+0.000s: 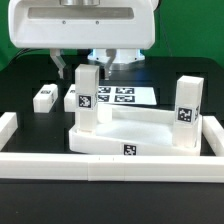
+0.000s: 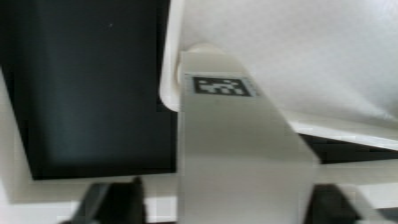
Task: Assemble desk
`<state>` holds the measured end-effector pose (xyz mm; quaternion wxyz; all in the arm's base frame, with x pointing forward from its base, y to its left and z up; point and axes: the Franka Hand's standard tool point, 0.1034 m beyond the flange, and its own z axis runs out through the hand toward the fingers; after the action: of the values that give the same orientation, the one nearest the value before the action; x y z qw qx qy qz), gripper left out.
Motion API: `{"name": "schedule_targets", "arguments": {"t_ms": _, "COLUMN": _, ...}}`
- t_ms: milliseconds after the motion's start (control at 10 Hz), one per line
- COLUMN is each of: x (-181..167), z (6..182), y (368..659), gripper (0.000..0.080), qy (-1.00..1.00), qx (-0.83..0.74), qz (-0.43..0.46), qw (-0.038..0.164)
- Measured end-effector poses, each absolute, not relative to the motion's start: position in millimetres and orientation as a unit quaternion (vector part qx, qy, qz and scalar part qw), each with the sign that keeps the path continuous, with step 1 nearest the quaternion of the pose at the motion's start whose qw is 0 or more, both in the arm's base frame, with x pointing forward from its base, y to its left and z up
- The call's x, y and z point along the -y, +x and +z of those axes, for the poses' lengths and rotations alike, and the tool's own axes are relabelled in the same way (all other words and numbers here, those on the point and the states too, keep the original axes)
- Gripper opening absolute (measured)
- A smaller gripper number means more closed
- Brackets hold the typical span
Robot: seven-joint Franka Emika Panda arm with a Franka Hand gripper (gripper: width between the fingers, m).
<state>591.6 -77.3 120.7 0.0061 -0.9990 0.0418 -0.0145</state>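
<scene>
1. The worktop [image 1: 30, 75] is flat and black. A low white border wall [image 1: 110, 166] runs along its front and up both sides.
2. Above it hangs the white robot hand [image 1: 85, 25], cut off by the upper edge. A green wall can be seen beyond.
3. The marker board [image 1: 122, 95] lies flat on the worktop behind the desk parts. Its side at the exterior view's left is covered.
4. The desk top [image 1: 125, 135] rests on the worktop just inside the front wall, rim up, with a tag on its front face.
5. An upright leg [image 1: 85, 100] stands at the tray's front corner on the exterior view's left. The other upright leg [image 1: 187, 105] stands at the corner on the exterior view's right. Whether either sits in its socket is hidden by the rim.
6. A loose leg [image 1: 45, 97] lies on the worktop well to the exterior view's left.
7. A small tagged piece [image 1: 70, 100] shows beside the upright leg, half hidden. It is another loose leg.
8. The claw [image 2: 226, 202] hangs over the upright leg [image 2: 231, 150], its dark fingers [image 2: 111, 202] on either side.
9. The wrist view is blurred, and I cannot tell whether the claw pinches the leg or merely flanks it.
</scene>
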Motion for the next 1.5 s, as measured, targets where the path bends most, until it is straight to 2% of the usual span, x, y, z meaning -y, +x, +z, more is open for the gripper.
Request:
{"name": "schedule_targets", "arguments": {"t_ms": 100, "x": 80, "z": 120.5, "y": 591, "gripper": 0.0288, "qy": -0.999, "qx": -0.045, "qz": -0.015, "qw": 0.008}}
{"name": "schedule_targets", "arguments": {"t_ms": 600, "x": 78, "z": 120.5, "y": 591, "gripper": 0.0288, "qy": -0.998, "qx": -0.065, "qz": -0.01, "qw": 0.01}}
{"name": "schedule_targets", "arguments": {"t_ms": 1200, "x": 64, "z": 119.0, "y": 595, "gripper": 0.0289, "qy": -0.924, "qx": -0.379, "qz": -0.036, "qw": 0.02}}
{"name": "schedule_targets", "arguments": {"t_ms": 1400, "x": 65, "z": 118.7, "y": 595, "gripper": 0.0289, "qy": -0.879, "qx": -0.474, "qz": -0.039, "qw": 0.04}}
{"name": "schedule_targets", "arguments": {"t_ms": 1500, "x": 63, "z": 118.5, "y": 595, "gripper": 0.0289, "qy": -0.843, "qx": -0.535, "qz": -0.036, "qw": 0.042}}
